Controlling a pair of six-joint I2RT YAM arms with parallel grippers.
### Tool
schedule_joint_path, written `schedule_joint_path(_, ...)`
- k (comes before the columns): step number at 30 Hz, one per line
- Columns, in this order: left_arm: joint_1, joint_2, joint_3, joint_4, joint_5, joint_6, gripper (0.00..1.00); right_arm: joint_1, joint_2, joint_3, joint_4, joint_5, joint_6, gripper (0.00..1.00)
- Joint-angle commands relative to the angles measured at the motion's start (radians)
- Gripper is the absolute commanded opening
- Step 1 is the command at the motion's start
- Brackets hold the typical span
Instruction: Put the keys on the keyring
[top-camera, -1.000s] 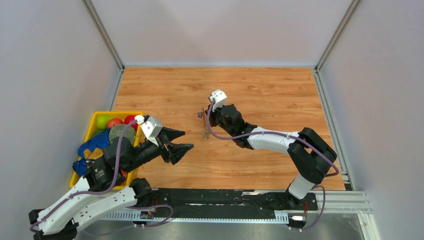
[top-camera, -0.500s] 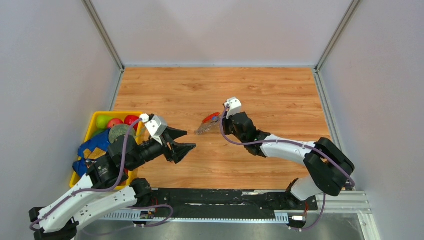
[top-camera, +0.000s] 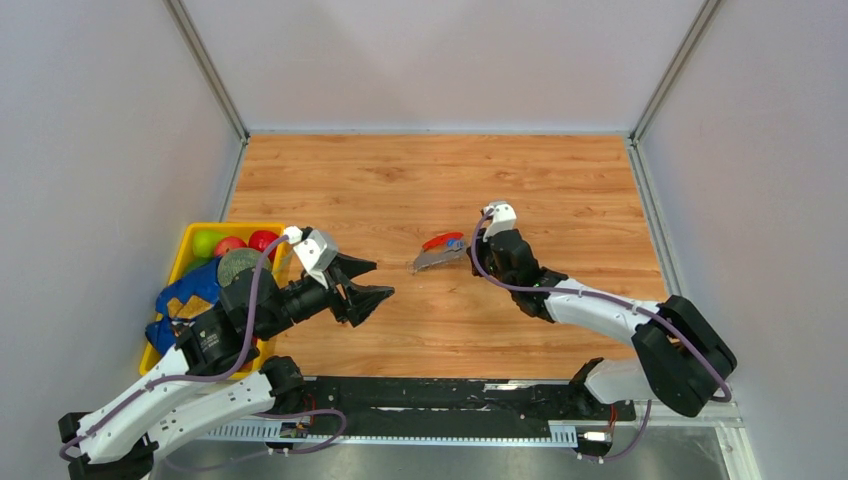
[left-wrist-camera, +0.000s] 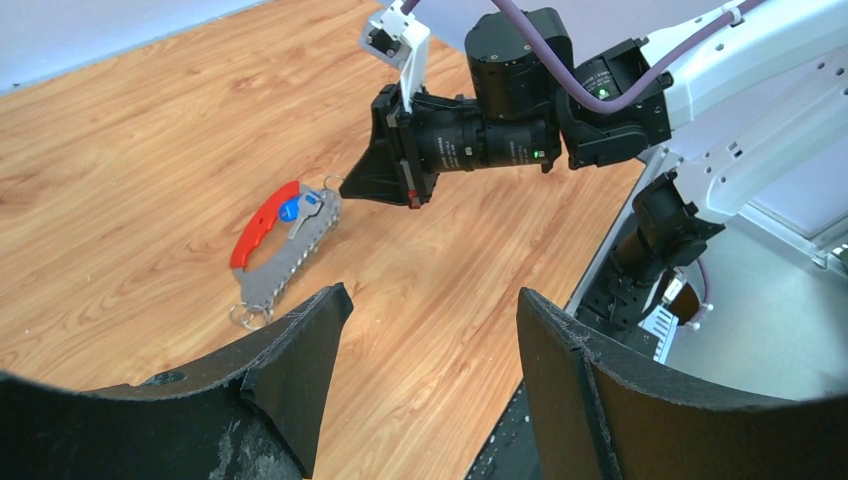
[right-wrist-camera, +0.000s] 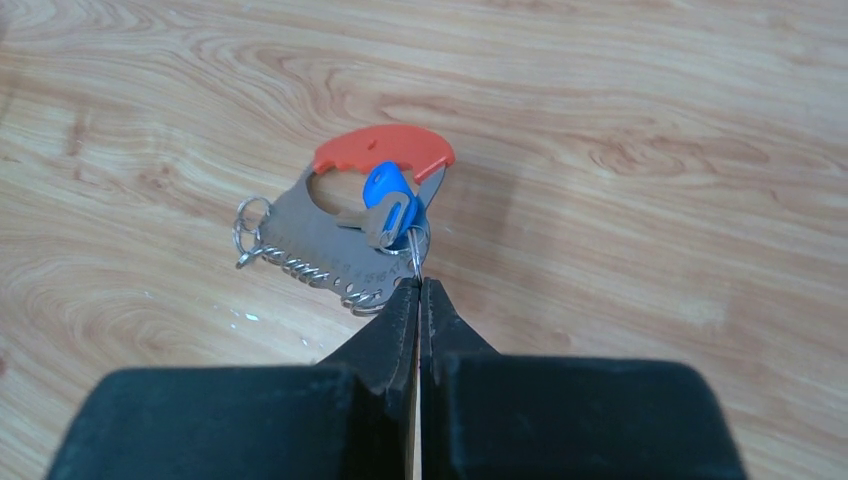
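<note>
I see a light wooden tabletop (top-camera: 380, 180) closed in by plain pale grey walls (top-camera: 450, 60) on the left, far and right sides. A yellow bin (top-camera: 186, 243) sits at the left edge near the near-left corner, holding a green ball (top-camera: 205, 241), red balls (top-camera: 262, 239) and something blue (top-camera: 185, 285) I cannot identify; my left arm covers part of it. The keyring (right-wrist-camera: 330, 250), a red loop on a jagged grey piece, lies about mid-table. The keys (right-wrist-camera: 388, 205), with their blue tag, rest on the grey piece just beneath the red loop. The right gripper (right-wrist-camera: 418, 290) comes in from the right edge, its fingers pressed together on a thin wire ring at the keyring's end. The left gripper (top-camera: 381, 279) hangs well apart to the keyring's left, jaws spread wide and holding nothing
</note>
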Motion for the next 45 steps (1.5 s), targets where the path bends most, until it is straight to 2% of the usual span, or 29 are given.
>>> schedule_joint_path(1, 0.002, 0.004, 0.004, 0.039, 0.017, 0.0, 0.72, -0.025, -0.04, -0.036, -0.017, -0.029, 0.077, 0.0)
schedule_joint_path(10, 0.003, 0.017, -0.009, 0.051, 0.012, -0.006, 0.73, -0.038, -0.156, -0.154, -0.065, 0.015, 0.148, 0.0)
schedule_joint_path(14, 0.002, 0.023, -0.011, 0.055, 0.008, -0.006, 0.73, -0.046, -0.208, -0.173, -0.107, 0.034, 0.159, 0.08)
schedule_joint_path(18, 0.002, 0.021, -0.009, 0.053, 0.004, -0.007, 0.73, -0.057, -0.274, -0.178, -0.161, 0.071, 0.155, 0.36)
schedule_joint_path(20, 0.003, 0.018, -0.009, 0.05, 0.003, -0.008, 0.73, -0.07, -0.315, -0.18, -0.181, 0.076, 0.152, 0.45)
schedule_joint_path(28, 0.002, 0.017, 0.0, 0.044, -0.017, -0.006, 0.73, -0.08, -0.38, -0.076, -0.278, 0.034, 0.101, 0.62)
schedule_joint_path(31, 0.003, 0.02, 0.012, 0.038, -0.022, 0.0, 0.74, -0.079, -0.38, -0.022, -0.31, 0.016, 0.079, 0.8)
schedule_joint_path(33, 0.002, 0.025, 0.022, 0.034, -0.046, 0.007, 0.75, -0.079, -0.382, 0.017, -0.328, 0.035, 0.064, 0.98)
schedule_joint_path(36, 0.002, 0.032, 0.04, 0.025, -0.073, 0.021, 0.83, -0.079, -0.389, 0.071, -0.351, 0.084, 0.041, 1.0)
schedule_joint_path(37, 0.003, 0.038, 0.052, 0.023, -0.079, 0.029, 0.9, -0.079, -0.391, 0.093, -0.363, 0.09, 0.031, 1.0)
schedule_joint_path(41, 0.002, 0.065, 0.097, 0.016, -0.112, 0.049, 0.98, -0.078, -0.39, 0.193, -0.394, 0.04, -0.021, 1.0)
schedule_joint_path(45, 0.003, 0.103, 0.139, 0.011, -0.149, 0.06, 1.0, -0.063, -0.375, 0.271, -0.403, 0.055, -0.01, 1.0)
